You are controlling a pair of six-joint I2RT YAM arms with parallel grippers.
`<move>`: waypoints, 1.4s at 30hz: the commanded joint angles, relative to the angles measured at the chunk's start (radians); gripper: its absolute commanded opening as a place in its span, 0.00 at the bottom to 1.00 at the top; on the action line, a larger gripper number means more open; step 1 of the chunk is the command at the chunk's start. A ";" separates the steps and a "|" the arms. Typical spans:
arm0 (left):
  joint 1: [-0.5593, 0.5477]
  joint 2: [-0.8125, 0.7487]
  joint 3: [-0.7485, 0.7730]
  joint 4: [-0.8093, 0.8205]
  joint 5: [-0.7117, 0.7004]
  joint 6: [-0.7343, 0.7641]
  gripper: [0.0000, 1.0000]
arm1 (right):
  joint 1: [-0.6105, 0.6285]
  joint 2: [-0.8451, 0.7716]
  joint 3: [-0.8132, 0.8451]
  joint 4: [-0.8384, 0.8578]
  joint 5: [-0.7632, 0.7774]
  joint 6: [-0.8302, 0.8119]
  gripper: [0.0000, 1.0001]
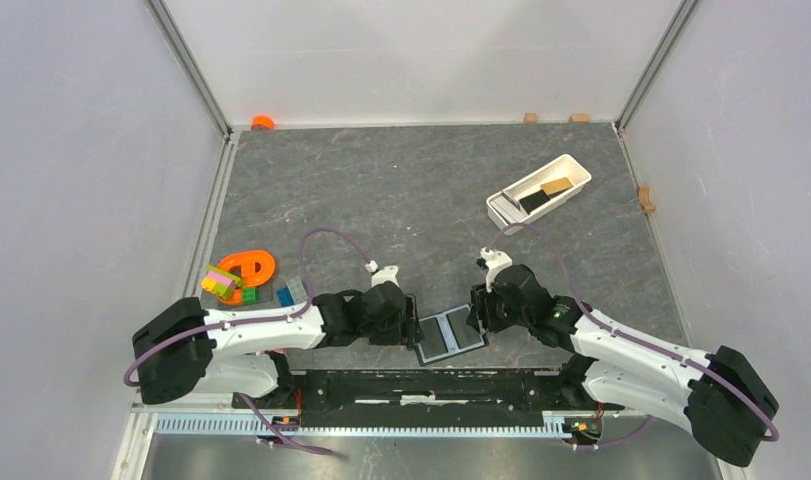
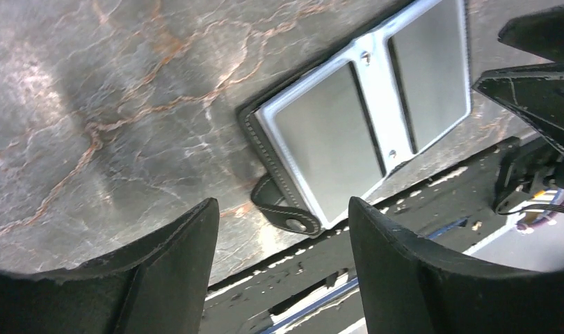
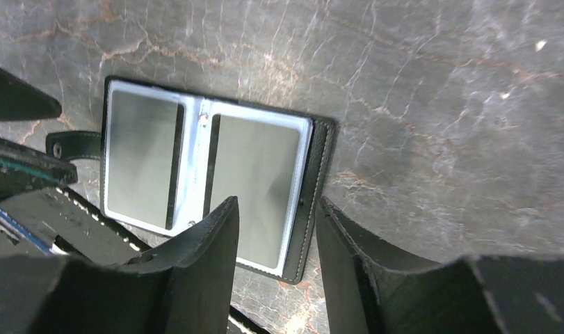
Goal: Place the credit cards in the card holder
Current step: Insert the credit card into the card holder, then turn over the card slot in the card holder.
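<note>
Top external: shows card holder [image 1: 449,336] spread open at lower centre of frame, on grey marbled table [image 1: 401,190], just above black base rail [image 1: 431,385]. Places left gripper [image 1: 415,328] at holder's left edge and right gripper [image 1: 477,316] at its upper right corner; cannot tell contact from here. Finds black credit card [image 1: 534,201] and tan-orange credit card [image 1: 555,186] side by side in white tray [image 1: 576,170] at upper right, well apart from holder. Notes orange ring [image 1: 249,266] and coloured blocks [image 1: 221,283] at left of frame.

Left wrist: shows own jaws parted wide at bottom of frame, gripping nothing. Puts holder at upper centre-right, open face up, with two grey-looking clear pockets either side of a white spine. Sees snap tab [image 2: 286,212] at holder's lower left corner, in the gap between the two fingers. Catches right gripper's dark fingers at right edge of frame, beside holder's far end.

Right wrist: shows own jaws parted by a narrower gap, clamping nothing. Puts holder at left-centre of frame, its right pocket and stitched black border visible in the gap. Cannot tell whether fingertips touch it. Shows left gripper's fingers at left edge, next to snap tab.
</note>
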 commanded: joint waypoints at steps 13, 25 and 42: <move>0.006 0.047 -0.045 0.060 0.005 -0.062 0.49 | -0.027 0.033 -0.093 0.137 -0.170 0.020 0.42; 0.006 0.060 -0.040 0.036 -0.019 -0.055 0.16 | -0.027 0.004 -0.085 0.129 -0.191 0.038 0.40; 0.007 0.089 -0.026 0.059 -0.020 -0.047 0.13 | -0.025 -0.042 -0.055 0.133 -0.256 0.040 0.34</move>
